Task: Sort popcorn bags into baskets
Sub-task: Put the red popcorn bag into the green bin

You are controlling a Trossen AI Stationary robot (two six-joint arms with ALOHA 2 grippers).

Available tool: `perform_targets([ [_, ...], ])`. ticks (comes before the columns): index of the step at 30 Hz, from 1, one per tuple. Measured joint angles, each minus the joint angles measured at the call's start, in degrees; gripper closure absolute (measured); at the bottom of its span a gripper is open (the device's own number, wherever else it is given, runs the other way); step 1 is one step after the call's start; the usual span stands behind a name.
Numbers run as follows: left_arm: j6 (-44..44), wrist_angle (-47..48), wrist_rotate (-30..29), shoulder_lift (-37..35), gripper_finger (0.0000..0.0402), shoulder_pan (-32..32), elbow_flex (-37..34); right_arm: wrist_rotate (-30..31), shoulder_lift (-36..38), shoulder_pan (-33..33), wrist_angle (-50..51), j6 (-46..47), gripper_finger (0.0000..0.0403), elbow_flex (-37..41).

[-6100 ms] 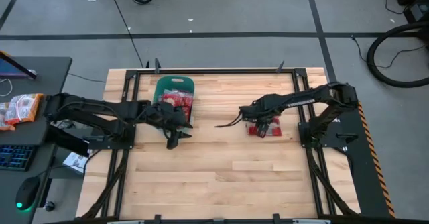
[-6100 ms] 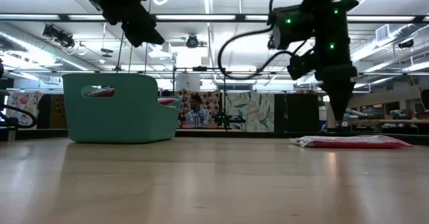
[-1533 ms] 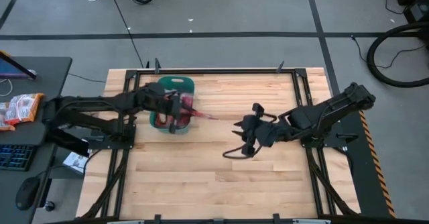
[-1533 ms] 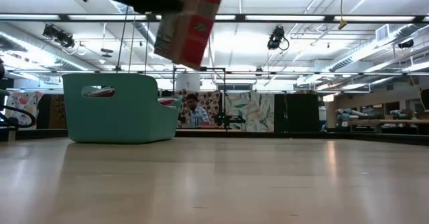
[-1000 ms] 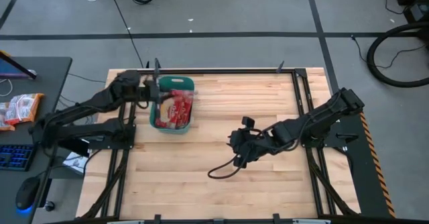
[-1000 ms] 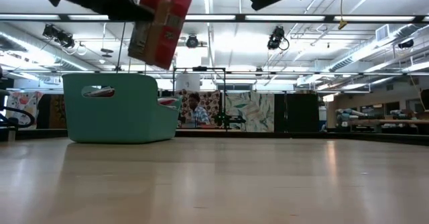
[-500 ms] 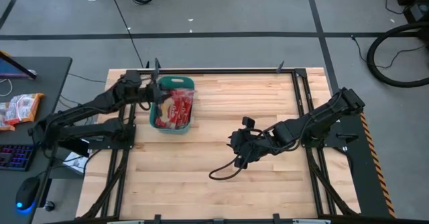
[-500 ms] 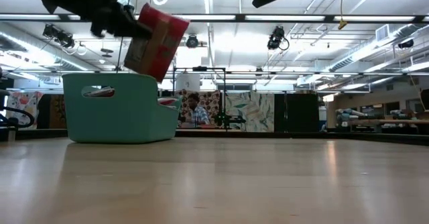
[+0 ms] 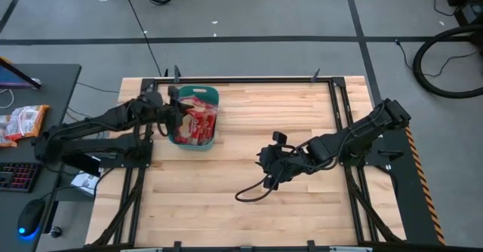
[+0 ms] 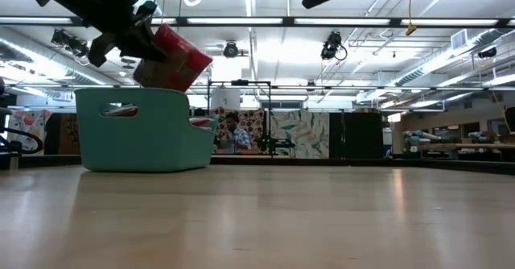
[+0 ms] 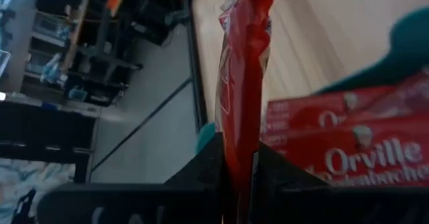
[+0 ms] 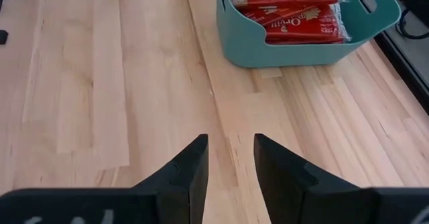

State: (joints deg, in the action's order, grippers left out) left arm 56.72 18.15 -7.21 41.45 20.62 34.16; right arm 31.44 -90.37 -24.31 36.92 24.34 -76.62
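My left gripper is shut on a red popcorn bag above the teal bin. The bin stands on the table's far left and also shows in the low view. Several red popcorn bags lie flat inside it. The held bag shows edge-on in the left wrist view. In the low view its lower end is level with the bin's rim. My right gripper is open and empty. It hovers over the bare middle of the table, pointing toward the bin. My left gripper pinches the bag's near end between its two fingers, one on each flat face. The bag sticks out ahead of the fingers, edge-on to the wrist camera. It is lifted clear and tilted above the bags in the bin.
A loose dark cable loops below my right arm over the table. Bare wooden table spreads to the right of the bin and in front of it. A side desk with orange-and-white packets stands off the table's left edge.
My left gripper has moved toward the table's far edge and closed on the bag. The bag has come down from well above the bin to rim height. It has tipped from nearly upright to slanting.
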Motion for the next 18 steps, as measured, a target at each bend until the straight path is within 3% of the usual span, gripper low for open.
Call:
perform_targets([
  [10, 6.01, 10.76, 1.19, 0.15, 0.0358, -3.54, 0.01, 0.00, 0.00, 0.15, -1.36, -0.04, 0.0278, 0.00],
  [18, 2.81, 16.43, -5.29, 0.13, 0.0315, -3.50, 0.01, 0.00, 0.00, 0.36, -1.32, -0.50, 0.0278, 0.00],
])
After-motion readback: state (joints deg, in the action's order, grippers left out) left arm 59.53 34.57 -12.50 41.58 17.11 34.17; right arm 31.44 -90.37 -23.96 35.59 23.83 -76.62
